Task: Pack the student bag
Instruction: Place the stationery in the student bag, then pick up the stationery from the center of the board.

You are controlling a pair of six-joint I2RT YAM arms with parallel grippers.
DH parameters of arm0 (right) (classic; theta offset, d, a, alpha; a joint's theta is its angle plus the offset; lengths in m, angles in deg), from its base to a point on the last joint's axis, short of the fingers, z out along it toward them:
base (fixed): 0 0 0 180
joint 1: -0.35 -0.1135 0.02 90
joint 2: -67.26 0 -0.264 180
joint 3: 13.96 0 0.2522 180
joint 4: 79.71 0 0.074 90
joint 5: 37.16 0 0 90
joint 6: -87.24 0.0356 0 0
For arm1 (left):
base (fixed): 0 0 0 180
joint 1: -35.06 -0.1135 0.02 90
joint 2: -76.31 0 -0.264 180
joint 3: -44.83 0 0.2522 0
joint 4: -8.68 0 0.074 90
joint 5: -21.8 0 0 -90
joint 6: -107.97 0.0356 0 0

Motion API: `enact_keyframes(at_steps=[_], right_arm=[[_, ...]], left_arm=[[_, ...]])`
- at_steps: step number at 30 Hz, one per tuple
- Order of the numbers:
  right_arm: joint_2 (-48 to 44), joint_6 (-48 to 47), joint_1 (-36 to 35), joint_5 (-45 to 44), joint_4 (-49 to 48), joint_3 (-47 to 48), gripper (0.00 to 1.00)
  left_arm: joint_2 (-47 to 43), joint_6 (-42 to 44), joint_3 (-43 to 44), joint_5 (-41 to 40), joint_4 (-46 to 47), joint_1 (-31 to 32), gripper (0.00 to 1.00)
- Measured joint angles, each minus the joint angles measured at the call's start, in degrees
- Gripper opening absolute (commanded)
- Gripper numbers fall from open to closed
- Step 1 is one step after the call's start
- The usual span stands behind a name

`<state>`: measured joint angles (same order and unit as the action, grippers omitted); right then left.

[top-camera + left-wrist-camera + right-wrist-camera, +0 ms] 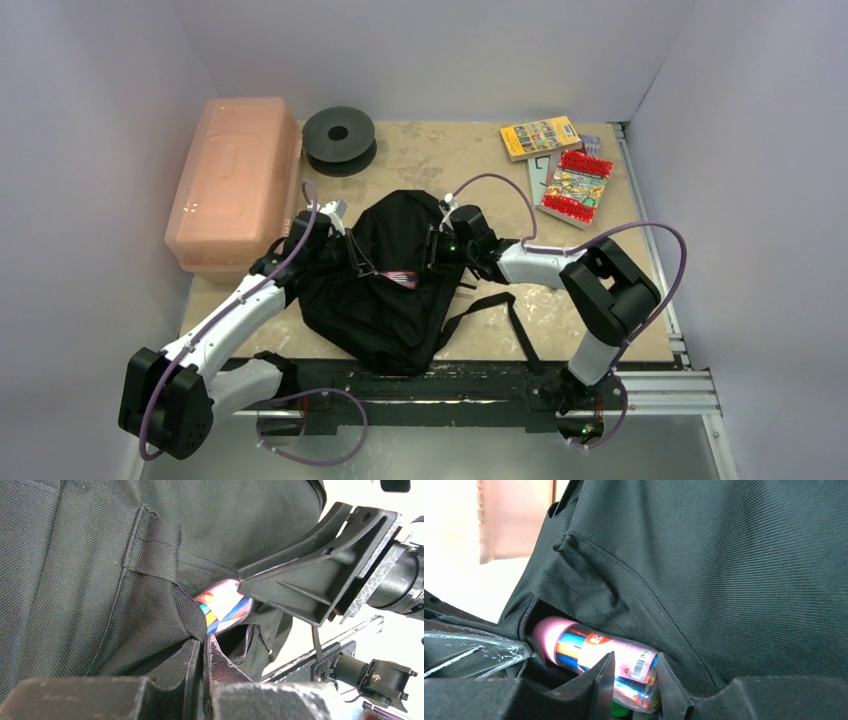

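Black student bag: left gripper pinches its pocket edge at 9 o'clock, right gripper at 3 o'clock squeezes the pen tube. If the fabric slips, the tube could jam.

Pocket of the student bag is plugged: marker tube inside, right gripper clamping it, left gripper pinching the rim. Table open along its right edge.

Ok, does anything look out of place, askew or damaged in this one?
Nothing damaged or spilled. The marker tube sticks halfway out of the student bag at its zip opening, with the right gripper closed around it and the left gripper pinching the opening's edge. The books at the far right lie in a skewed pile.
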<state>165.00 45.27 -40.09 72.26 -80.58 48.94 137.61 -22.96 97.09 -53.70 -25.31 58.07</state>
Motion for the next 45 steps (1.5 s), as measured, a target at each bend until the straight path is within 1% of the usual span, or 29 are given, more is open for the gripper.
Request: enact_keyframes(at_steps=[5, 10, 14, 17, 19, 21, 25, 27, 29, 31, 33, 36, 39, 40, 43, 45], right_arm=[[1.8, 0.9, 0.0, 4.5, -2.2, 0.1, 0.28], [2.0, -0.6, -0.6, 9.1, -1.6, 1.1, 0.28], [2.3, -5.2, -3.4, 11.2, 3.6, 5.1, 0.25], [3.5, -7.2, -5.4, 14.3, 4.4, 8.1, 0.24], [3.7, -8.3, -6.2, 16.1, 4.8, 8.7, 0.26], [3.6, -9.2, -6.3, 16.5, 5.8, 8.7, 0.32], [0.4, -10.4, -2.1, 15.4, 8.9, 7.8, 0.52], [-2.8, -11.3, 1.1, 12.7, 11.7, 7.3, 0.63], [-5.7, -12.4, 3.5, 8.2, 13.9, 7.4, 0.76], [-9.4, -13.5, 5.3, 1.6, 16.7, 7.4, 0.85], [-13.1, -13.5, 6.3, -3.6, 17.7, 6.4, 0.91], [-20.7, -10.4, 9.6, -9.7, 19.2, 1.1, 0.98], [-27.6, -4.7, 15.5, -16.9, 22.4, -5.0, 0.99], [-29.3, -2.0, 17.7, -20.3, 24.9, -6.4, 0.99], [-31.6, 6.2, 22.6, -29.5, 34.3, -8.0, 0.99], [-32.3, 10.2, 25.1, -33.2, 39.2, -8.5, 0.99]], left_arm=[[0.3, 0.0, 0.0, 0.0, 0.0, 0.0, 0.0], [0.3, 0.0, 0.0, -0.2, -0.1, 0.0, 0.0], [0.4, -0.3, 0.0, -0.4, -0.4, 0.0, 0.0], [0.7, -0.5, 0.0, -0.3, -0.5, 0.0, 0.0], [0.9, -0.6, 0.0, -0.3, -0.4, 0.0, 0.0], [0.9, -0.9, -0.1, -0.2, -0.4, 0.0, 0.0], [0.9, -1.6, -0.5, -0.3, 0.6, 0.0, 0.0], [0.9, -1.6, -0.7, -0.4, 1.1, 0.0, 0.0], [0.9, -1.6, -0.7, -0.4, 1.2, 0.0, 0.0], [1.0, -1.6, -0.7, -0.4, 1.3, 0.0, 0.0], [1.1, -1.6, -0.7, -0.4, 1.3, 0.0, 0.0], [1.1, -1.6, -0.7, -0.4, 1.4, 0.0, 0.0], [1.7, -1.6, -0.7, -0.2, 2.1, 0.0, 0.0], [1.9, -1.6, -0.7, -0.2, 2.3, 0.0, 0.0], [2.7, -1.7, -0.7, 0.1, 3.0, 0.0, 0.0], [3.1, -1.6, -0.7, 0.3, 3.2, 0.0, 0.0]])
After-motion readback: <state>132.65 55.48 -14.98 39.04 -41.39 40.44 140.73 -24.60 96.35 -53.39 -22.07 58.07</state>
